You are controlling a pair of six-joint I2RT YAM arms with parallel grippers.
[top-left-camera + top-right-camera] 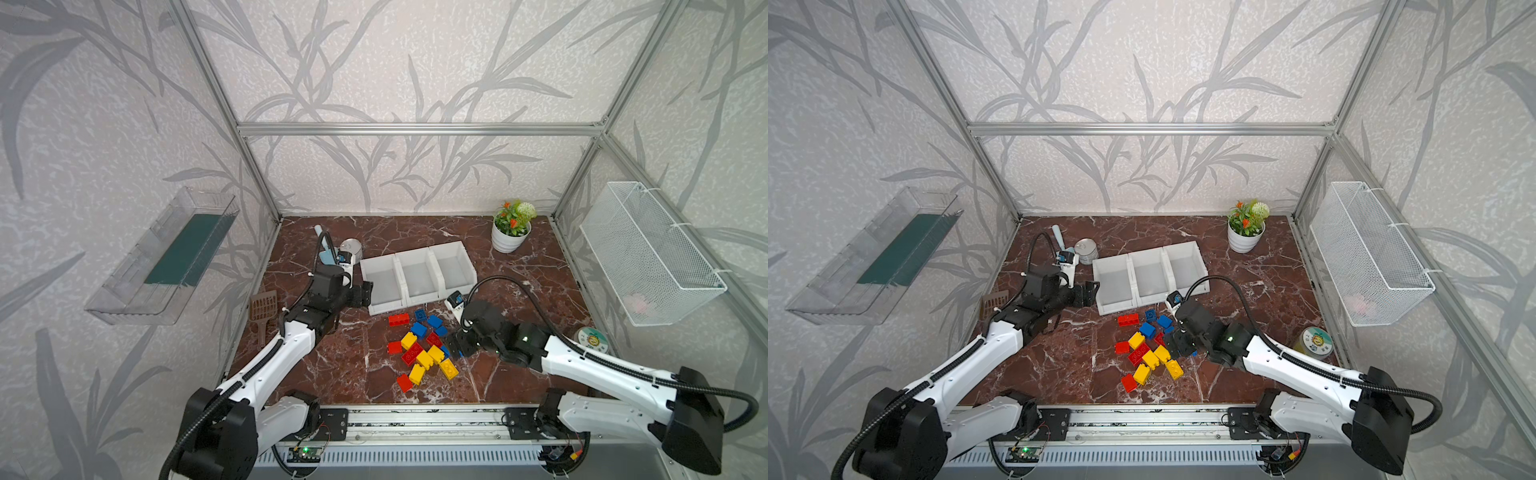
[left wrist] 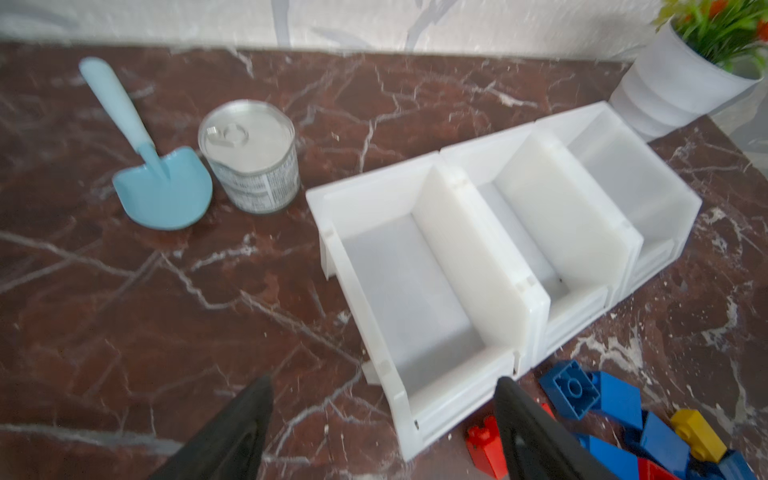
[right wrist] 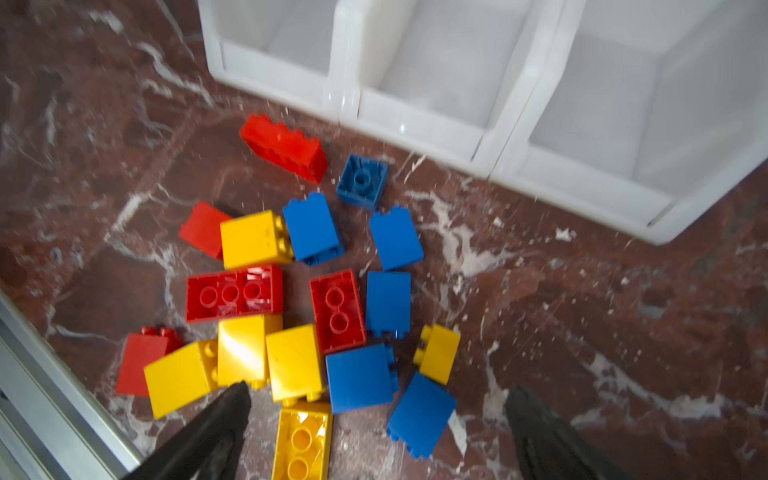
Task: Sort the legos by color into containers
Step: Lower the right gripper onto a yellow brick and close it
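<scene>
The left fingers (image 1: pixel 366 292), apart and empty, hang just beside the leftmost front corner of the containers (image 1: pixel 397 270); a careless swing could shove the whole empty row. The legos (image 1: pixel 424 353) lie heaped on the bench (image 1: pixel 332 365) just in front of them, many touching, so the right fingers (image 1: pixel 457 348), spread wide above blue and yellow bricks, might pinch two colours or scatter neighbours. Both arms at one heap could clash. The brown scoop (image 1: pixel 262 307), blue trowel (image 2: pixel 162 195), can (image 2: pixel 253 158), potted plant (image 1: pixel 512 232) and tape roll (image 1: pixel 590 338) block nothing
</scene>
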